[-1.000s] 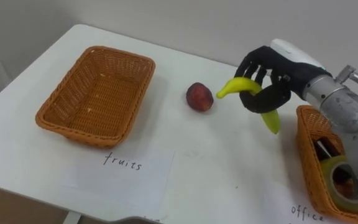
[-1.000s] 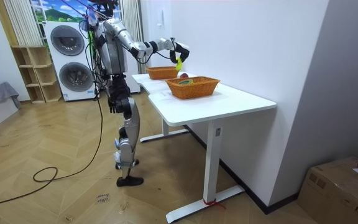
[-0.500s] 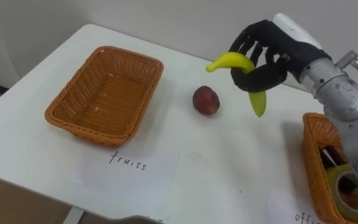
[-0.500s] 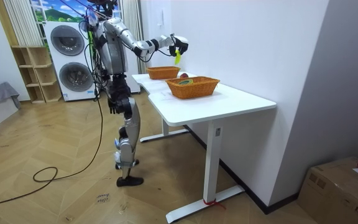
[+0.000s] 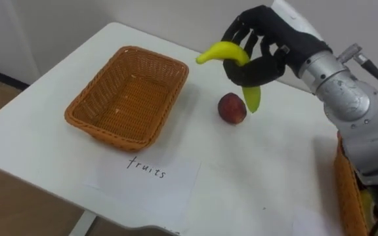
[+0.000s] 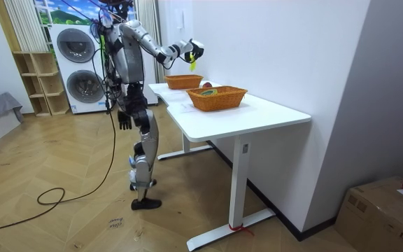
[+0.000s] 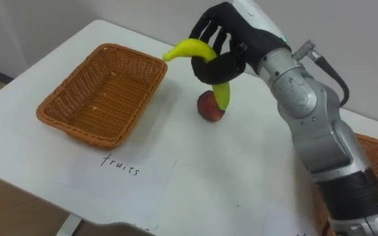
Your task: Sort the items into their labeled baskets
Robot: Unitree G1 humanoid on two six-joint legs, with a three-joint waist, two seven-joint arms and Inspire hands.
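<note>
Part of the yellow banana [image 5: 222, 50] is hidden behind the black fingers [image 5: 253, 71] of the right hand [image 5: 268, 44]. Its middle cannot be seen, but 1 curved end pokes out toward the woven basket [image 5: 131, 98] and the other end hangs down green and pointy. The fingers are curled tight around the banana and hold it up in the air, not touching anything. It hangs near the far edge of the white tabletop [image 5: 268, 170], just above a small round red fruit [image 5: 232, 108]. I cannot tell if that fruit is a peach or an apple.

The basket is long with rounded corners, made of brown wicker. It sits at the left side of the tabletop, just beside the red fruit. In front of it, by the near edge, lies a flat white paper [image 5: 149, 180] with handwriting on it. A 2nd wicker basket [image 5: 348, 196] is cut off at the right edge, so what is inside is hard to see.

The right arm is shiny grey metal. It comes in from the right and reaches up and across, with the back of the hand toward the wall.

In the room view the robot stands at the long side of the tabletop with its left hand [image 6: 124, 121] hanging low by its leg. That hand is too small to make out more.
</note>
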